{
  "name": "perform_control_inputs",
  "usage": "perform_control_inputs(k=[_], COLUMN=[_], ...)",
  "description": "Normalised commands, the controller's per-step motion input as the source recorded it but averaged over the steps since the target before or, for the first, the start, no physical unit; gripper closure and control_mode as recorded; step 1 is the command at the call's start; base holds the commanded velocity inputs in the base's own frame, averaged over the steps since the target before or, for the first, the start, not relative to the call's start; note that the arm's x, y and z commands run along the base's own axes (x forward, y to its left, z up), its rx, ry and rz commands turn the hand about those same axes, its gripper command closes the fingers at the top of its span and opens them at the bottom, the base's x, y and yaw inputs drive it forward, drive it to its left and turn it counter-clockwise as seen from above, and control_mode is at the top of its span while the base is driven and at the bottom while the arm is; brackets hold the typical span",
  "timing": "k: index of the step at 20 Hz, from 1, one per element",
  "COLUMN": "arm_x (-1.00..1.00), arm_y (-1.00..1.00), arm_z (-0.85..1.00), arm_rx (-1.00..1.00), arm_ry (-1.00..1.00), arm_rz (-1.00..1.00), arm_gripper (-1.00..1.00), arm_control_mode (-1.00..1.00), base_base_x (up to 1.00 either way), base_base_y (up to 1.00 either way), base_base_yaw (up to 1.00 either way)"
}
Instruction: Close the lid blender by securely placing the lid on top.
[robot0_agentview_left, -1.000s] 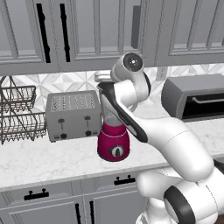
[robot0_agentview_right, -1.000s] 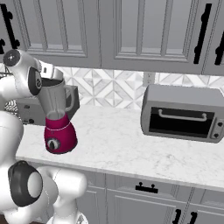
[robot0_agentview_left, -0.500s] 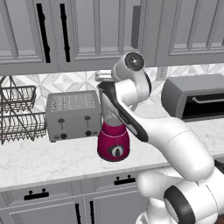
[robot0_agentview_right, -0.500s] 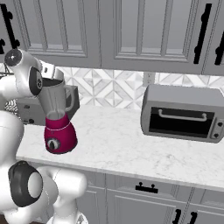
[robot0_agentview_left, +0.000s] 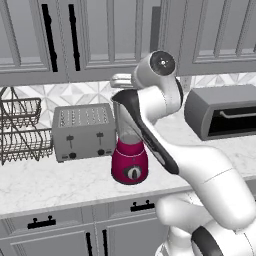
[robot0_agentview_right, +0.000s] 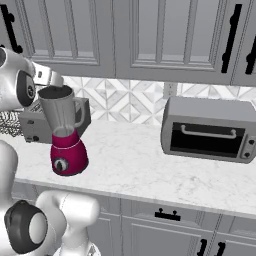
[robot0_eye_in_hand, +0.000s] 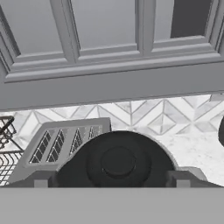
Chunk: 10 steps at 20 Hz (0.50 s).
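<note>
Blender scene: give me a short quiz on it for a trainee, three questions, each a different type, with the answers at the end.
1. Multiple choice: in the right base view, what stands just behind the blender on the counter? A) a toaster B) a kettle C) a microwave
2. True or false: the blender lies on its side.
3. Fill in: the round dark thing low in the middle of the hand view is the ____.

Key
1. A, the silver toaster.
2. False; it stands upright on its magenta base.
3. lid.
</note>
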Motion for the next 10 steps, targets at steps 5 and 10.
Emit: perform_control_inputs(k=[5,10], arm_x=[-1.0,-1.0], arm_y=[0.41,0.61], arm_z=[0.03,-0.35], arm_rx=[0.0,-0.04], arm_ry=[0.0,0.07], arm_rz=[-0.02,0.0], arm_gripper=[-1.0,-1.0], arm_control_mode=[-1.0,-1.0], base_base_x=[0.0,0.0], base_base_y=[0.0,0.0], base_base_yaw=[0.0,0.0])
